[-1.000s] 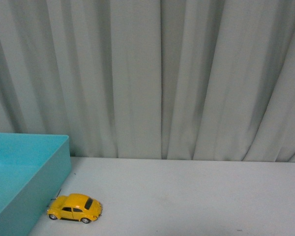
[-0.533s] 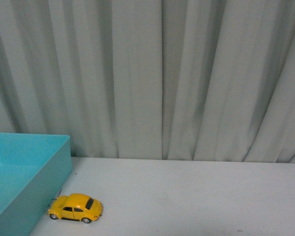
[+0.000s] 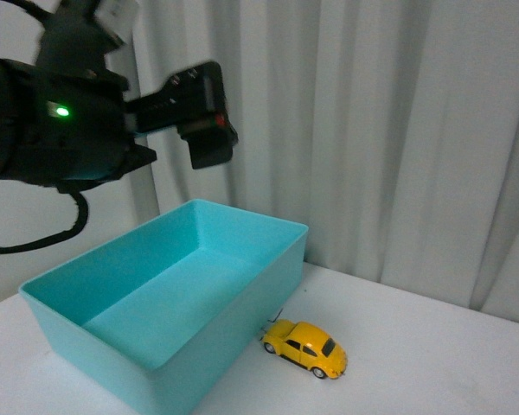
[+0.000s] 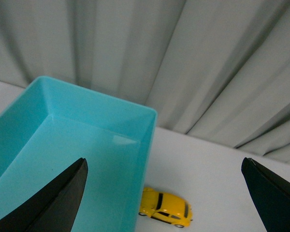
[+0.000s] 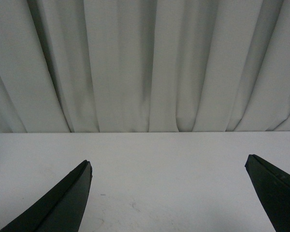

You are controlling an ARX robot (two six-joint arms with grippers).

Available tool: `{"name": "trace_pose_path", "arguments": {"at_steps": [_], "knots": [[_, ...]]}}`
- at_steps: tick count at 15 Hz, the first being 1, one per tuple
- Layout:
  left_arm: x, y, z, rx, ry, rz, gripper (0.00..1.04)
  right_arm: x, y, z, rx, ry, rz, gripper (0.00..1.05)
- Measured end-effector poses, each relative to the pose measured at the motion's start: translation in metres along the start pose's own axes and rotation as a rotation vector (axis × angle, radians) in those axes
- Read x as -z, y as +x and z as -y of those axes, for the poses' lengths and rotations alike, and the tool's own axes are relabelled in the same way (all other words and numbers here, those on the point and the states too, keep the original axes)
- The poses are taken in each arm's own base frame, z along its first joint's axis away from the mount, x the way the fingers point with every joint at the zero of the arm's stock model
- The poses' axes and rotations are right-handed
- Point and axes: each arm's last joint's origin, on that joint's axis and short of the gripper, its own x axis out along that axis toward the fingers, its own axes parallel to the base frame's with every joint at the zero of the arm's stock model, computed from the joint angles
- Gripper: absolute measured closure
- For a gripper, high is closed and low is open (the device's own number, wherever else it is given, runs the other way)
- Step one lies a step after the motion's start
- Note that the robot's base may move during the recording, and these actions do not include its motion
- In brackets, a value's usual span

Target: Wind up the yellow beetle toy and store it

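Observation:
The yellow beetle toy (image 3: 305, 347) stands on its wheels on the white table, close beside the long right wall of a teal box (image 3: 242, 316). It also shows in the left wrist view (image 4: 165, 213), next to the box wall (image 4: 144, 159). My left gripper (image 4: 163, 162) is open and empty, held high above the box and the toy. My left arm (image 3: 69, 112) fills the upper left of the front view. My right gripper (image 5: 168, 162) is open and empty over bare table; the toy does not show there.
The teal box is open-topped and holds nothing. A grey curtain (image 3: 398, 130) hangs right behind the table. The white tabletop (image 3: 432, 363) stretches to the right of the toy.
The front view now takes in the whole box from a different angle, and my left arm has come into view at the upper left. The toy still sits beside the box.

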Motion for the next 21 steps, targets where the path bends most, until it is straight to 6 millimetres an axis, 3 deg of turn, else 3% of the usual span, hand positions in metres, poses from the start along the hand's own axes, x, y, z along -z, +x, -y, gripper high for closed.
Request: {"name": "trace_pose_path", "arguments": {"at_steps": [1,4,6,8,11,13,21], "knots": [[-0.005,0.038,0.009,0.063,0.14,-0.079,0.07,0.0,0.0,0.0,0.0,0.0,0.0,0.07],[-0.013,0.111,0.047,0.265,0.6,-0.219,0.07,0.0,0.0,0.0,0.0,0.0,0.0,0.07],[0.004,0.14,0.069,0.419,0.943,-0.358,0.07,0.0,0.0,0.0,0.0,0.0,0.0,0.07],[0.017,0.155,0.087,0.568,1.233,-0.457,0.07,0.0,0.0,0.0,0.0,0.0,0.0,0.07],[0.048,0.166,0.078,0.652,1.538,-0.676,0.07,0.0,0.0,0.0,0.0,0.0,0.0,0.07],[0.06,0.173,0.072,0.68,1.663,-0.726,0.07,0.0,0.0,0.0,0.0,0.0,0.0,0.07],[0.106,0.193,0.065,0.745,1.763,-0.792,0.07,0.0,0.0,0.0,0.0,0.0,0.0,0.07]]}}
